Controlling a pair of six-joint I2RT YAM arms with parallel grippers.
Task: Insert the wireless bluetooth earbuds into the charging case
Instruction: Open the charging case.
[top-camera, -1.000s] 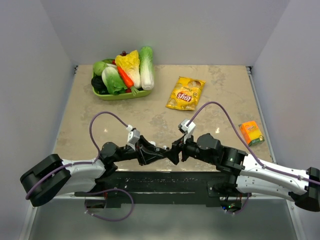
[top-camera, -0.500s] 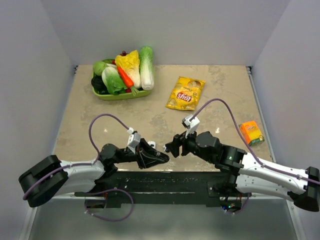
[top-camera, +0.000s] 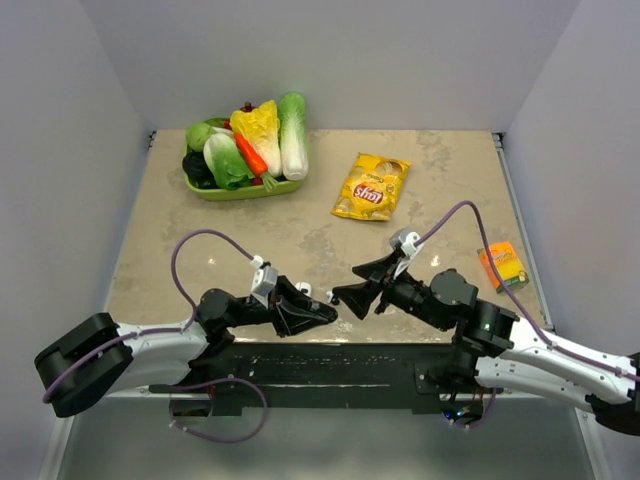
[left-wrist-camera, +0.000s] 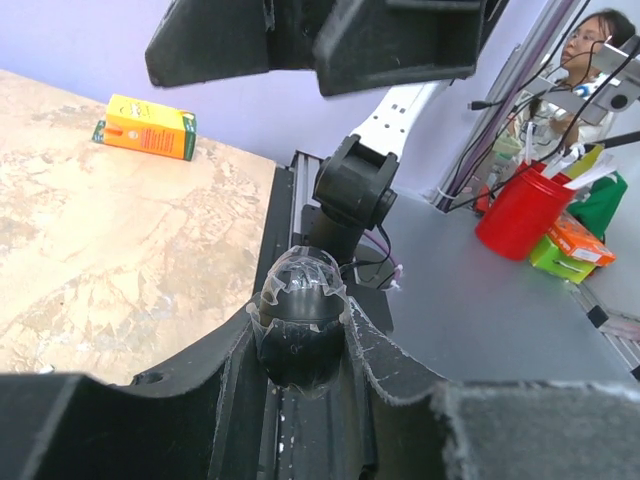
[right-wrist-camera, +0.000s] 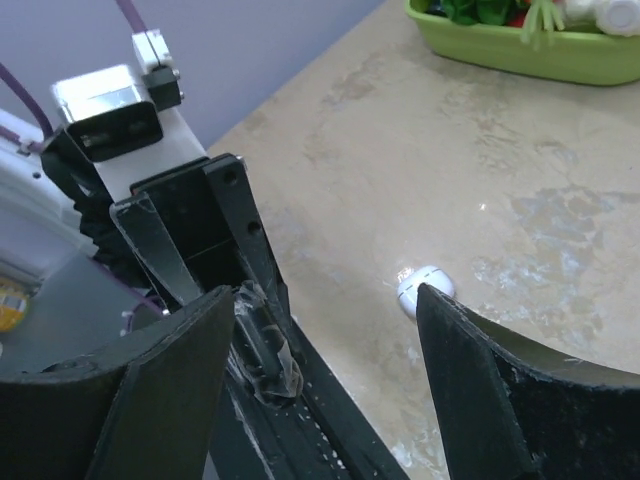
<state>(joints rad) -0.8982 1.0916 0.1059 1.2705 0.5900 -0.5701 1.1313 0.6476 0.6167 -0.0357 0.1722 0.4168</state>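
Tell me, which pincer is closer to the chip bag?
Right. The right pincer, open, sits just below the chip bag in the top view. The left pincer, shut on the case, lies lower and further left.

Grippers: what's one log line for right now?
left gripper: shut on dark round item | right gripper: open | white earbud: on table
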